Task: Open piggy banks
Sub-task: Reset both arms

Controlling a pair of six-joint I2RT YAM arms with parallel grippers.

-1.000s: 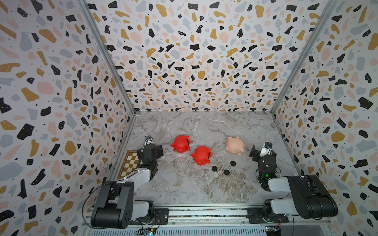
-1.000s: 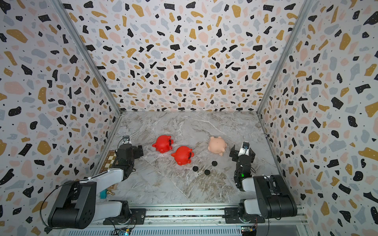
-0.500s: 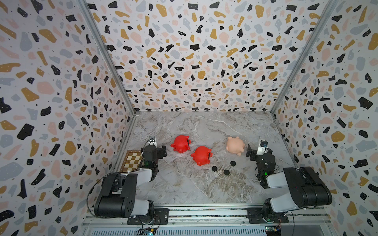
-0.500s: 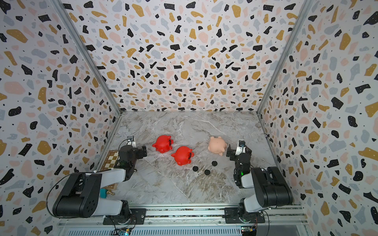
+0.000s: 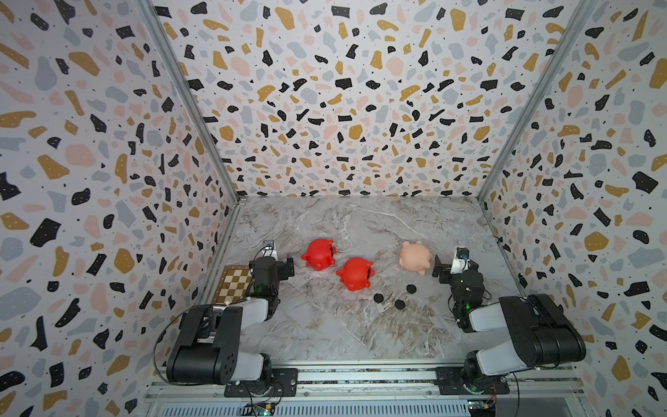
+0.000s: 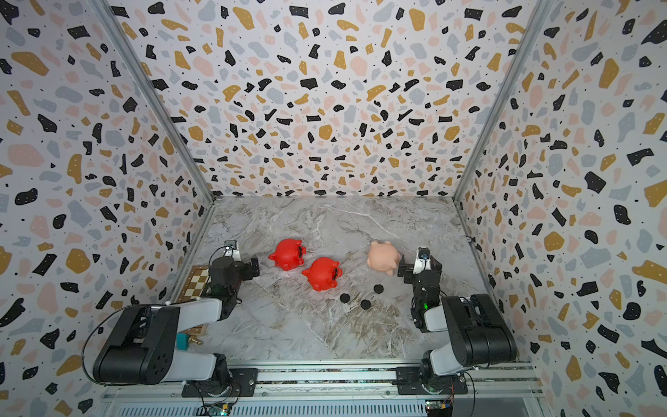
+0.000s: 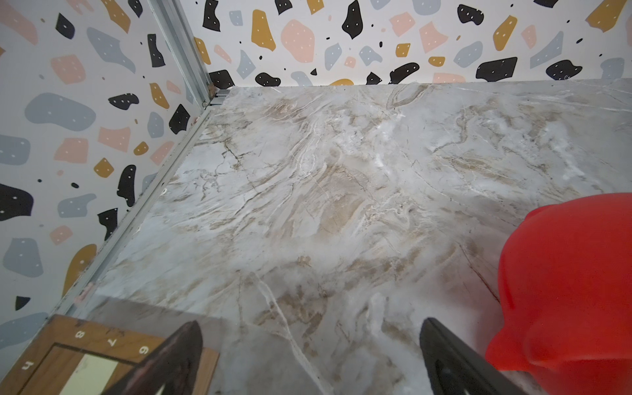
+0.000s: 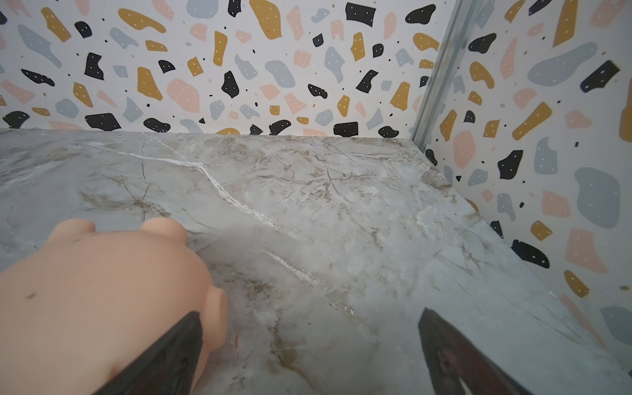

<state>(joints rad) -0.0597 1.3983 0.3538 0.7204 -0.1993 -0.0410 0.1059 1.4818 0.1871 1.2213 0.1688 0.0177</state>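
Marble table (image 5: pixel 325 335) in both top views, across its middle: left red pig (image 5: pixel 319 253), right red pig (image 5: pixel 355 273) just beside it, peach pig (image 5: pixel 415 257) well apart toward the right. Three black plugs (image 5: pixel 399 304) loose near the right red pig. Left claw (image 5: pixel 274 265) spread wide, empty, near the left red pig, beside a chessboard (image 5: pixel 234 283). Right claw (image 6: pixel 420 269) likewise spread, empty, just beside the peach pig.

Left wrist view: fingers (image 7: pixel 174 359) apart over bare table, left red pig (image 7: pixel 567 284) at one side, chessboard corner behind one finger.

Right wrist view: fingers (image 8: pixel 455 359) apart, nothing between, one finger overlapping the peach pig (image 8: pixel 95 290); contact impossible to tell.
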